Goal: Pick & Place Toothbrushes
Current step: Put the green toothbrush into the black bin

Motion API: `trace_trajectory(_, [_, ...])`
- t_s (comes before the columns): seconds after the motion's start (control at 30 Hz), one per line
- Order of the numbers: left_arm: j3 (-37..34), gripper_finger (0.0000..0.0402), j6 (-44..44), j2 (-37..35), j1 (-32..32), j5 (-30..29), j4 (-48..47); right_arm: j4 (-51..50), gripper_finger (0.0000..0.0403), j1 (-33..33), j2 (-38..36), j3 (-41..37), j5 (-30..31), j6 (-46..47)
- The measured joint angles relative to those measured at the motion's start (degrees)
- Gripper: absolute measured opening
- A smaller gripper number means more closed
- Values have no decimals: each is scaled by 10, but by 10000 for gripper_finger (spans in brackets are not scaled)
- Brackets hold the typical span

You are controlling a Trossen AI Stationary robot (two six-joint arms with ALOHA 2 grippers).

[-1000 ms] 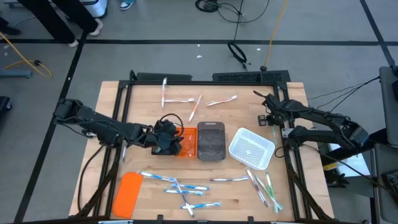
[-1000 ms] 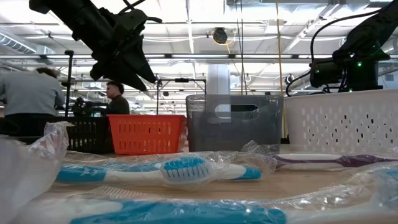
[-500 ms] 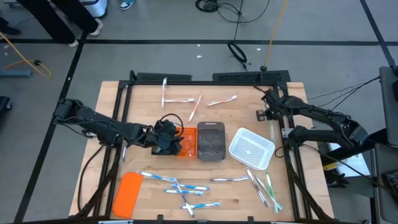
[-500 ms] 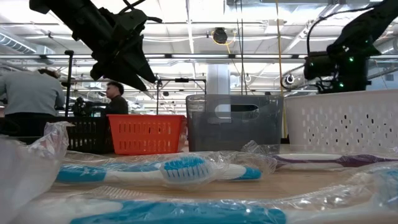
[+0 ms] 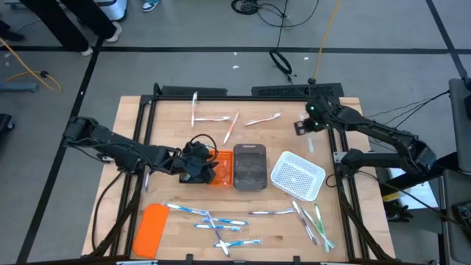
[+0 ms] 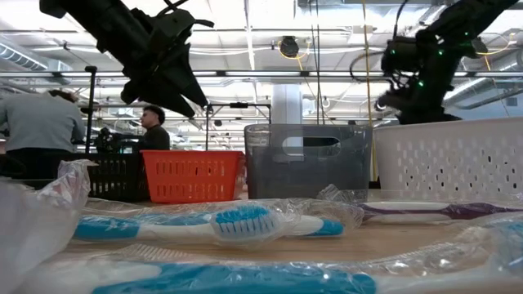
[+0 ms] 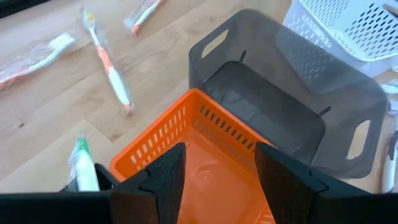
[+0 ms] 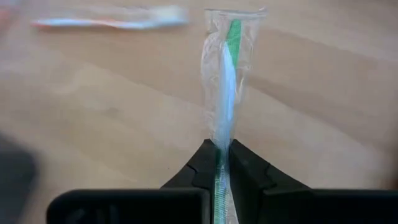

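The right hand (image 8: 222, 163) was clamped on a green-and-white toothbrush in a clear wrapper (image 8: 224, 93), its long axis running straight out past the fingertips. That hand (image 5: 307, 126) hung over the desk (image 5: 169, 118) at about two o'clock, with the white perforated plastic tray (image 5: 298, 176) lying toward five o'clock from it, the nearest container. From above, that tray looked empty. The grey translucent tray (image 5: 249, 166) beside it also showed nothing inside. The left hand (image 7: 212, 177), fingers apart and holding nothing, waited over the orange slotted tray (image 7: 193, 149). More wrapped toothbrushes lay loose: pink-white ones (image 5: 232, 124) at twelve o'clock, blue-white ones (image 5: 210, 217) at six.
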Motion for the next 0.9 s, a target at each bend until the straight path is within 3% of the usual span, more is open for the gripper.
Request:
trace_trajectory(0.37, [0, 196, 60, 0, 0, 0, 83, 239, 16, 125, 0, 13, -124, -10])
trace_trajectory(0.9, [0, 196, 151, 0, 0, 0, 251, 585, 16, 315, 31, 14, -107, -53])
